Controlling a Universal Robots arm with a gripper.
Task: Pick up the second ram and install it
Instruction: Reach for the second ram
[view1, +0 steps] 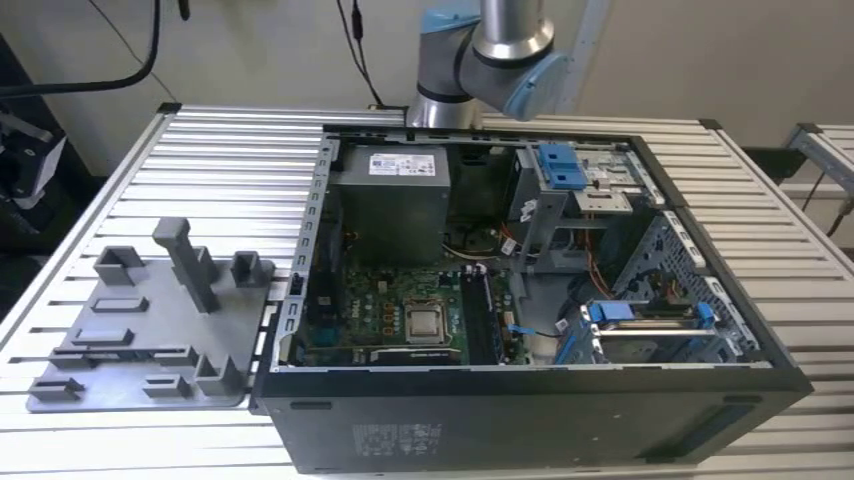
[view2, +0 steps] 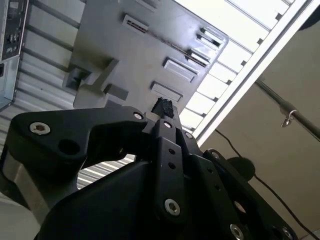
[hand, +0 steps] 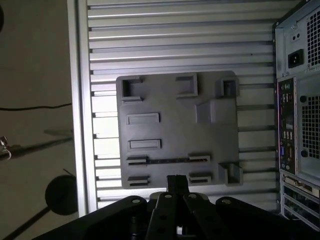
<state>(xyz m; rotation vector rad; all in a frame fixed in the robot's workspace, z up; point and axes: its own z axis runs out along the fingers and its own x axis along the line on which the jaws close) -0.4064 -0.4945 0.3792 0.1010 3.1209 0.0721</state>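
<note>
A thin dark strip that I take for the second ram (hand: 167, 161) stands on edge between two slotted blocks of the grey fixture plate (hand: 215, 135); it also shows as a fine line in the second wrist view (view2: 172, 45). My gripper (hand: 177, 182) hovers well above the plate's edge nearest that strip, its black fingertips pressed together and nothing between them. In the second wrist view the gripper (view2: 162, 106) points down at the same plate (view2: 130, 60). In the exterior view the plate (view1: 134, 330) lies at the left of the open computer case (view1: 534, 400).
The case lies on its side on a slatted metal table (view1: 227, 140), with the motherboard (view1: 400, 300) and its long black memory slots (view1: 478, 318) exposed. A grey power supply (view1: 390, 210) and blue-clipped drive cages (view1: 561, 165) fill the case. A tall post rises from the plate.
</note>
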